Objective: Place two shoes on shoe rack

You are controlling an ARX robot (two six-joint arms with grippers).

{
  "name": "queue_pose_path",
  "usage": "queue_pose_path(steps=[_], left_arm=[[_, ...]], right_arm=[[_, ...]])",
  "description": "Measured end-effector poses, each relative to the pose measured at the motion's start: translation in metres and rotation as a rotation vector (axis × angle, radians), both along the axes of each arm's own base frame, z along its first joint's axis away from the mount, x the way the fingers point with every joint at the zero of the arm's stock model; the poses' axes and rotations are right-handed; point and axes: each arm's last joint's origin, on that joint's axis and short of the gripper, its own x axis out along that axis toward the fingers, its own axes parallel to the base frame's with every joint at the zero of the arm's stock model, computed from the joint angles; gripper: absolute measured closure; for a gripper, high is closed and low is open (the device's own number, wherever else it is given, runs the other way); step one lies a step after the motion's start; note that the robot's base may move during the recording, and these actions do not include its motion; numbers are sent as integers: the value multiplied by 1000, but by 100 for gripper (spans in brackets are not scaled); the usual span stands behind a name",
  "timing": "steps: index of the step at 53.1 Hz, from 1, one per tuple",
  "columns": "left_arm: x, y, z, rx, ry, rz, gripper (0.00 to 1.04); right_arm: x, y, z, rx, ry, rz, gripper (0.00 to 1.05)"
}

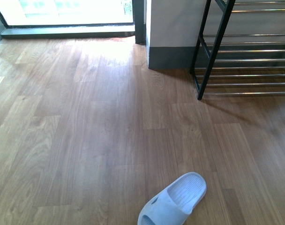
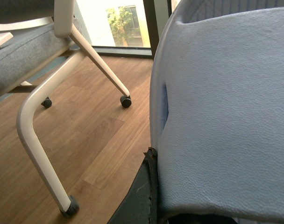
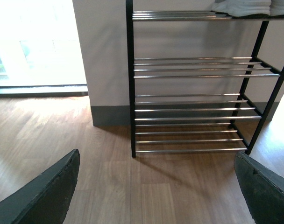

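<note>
one light blue slipper (image 1: 173,200) lies on the wood floor (image 1: 86,131), well apart from the shoe rack (image 1: 245,61) by the far wall. the right jaws are wide apart, holding nothing. a left finger (image 2: 143,196) touches the slipper, but nobody can tell if the left jaws grip it.

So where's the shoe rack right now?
The shoe rack stands at the front view's upper right, against the white wall, well beyond the blue slipper.

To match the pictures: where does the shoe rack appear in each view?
Front view: shoe rack in the upper right corner, cut off.
Left wrist view: not in it.
Right wrist view: straight ahead, beyond the open right gripper.
Shared landmark: grey skirting beside the rack, front and right wrist.
</note>
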Motion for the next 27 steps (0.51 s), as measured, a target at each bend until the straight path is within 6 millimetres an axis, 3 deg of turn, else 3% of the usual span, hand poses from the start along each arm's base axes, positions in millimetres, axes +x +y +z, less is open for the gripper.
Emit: queue_pose_path(steps=[8, 13, 23, 27], left_arm=[[0, 0, 0, 0, 0, 0, 103], [0, 0, 0, 0, 1, -3, 103], [0, 0, 0, 0, 1, -5, 103], [0, 0, 0, -1, 0, -5, 103]], right_arm=[[0, 0, 0, -3, 1, 3, 9], [4, 0, -2, -171, 28, 138, 9], [42, 7, -3, -366, 60, 221, 9], [69, 12, -5, -417, 92, 284, 9]])
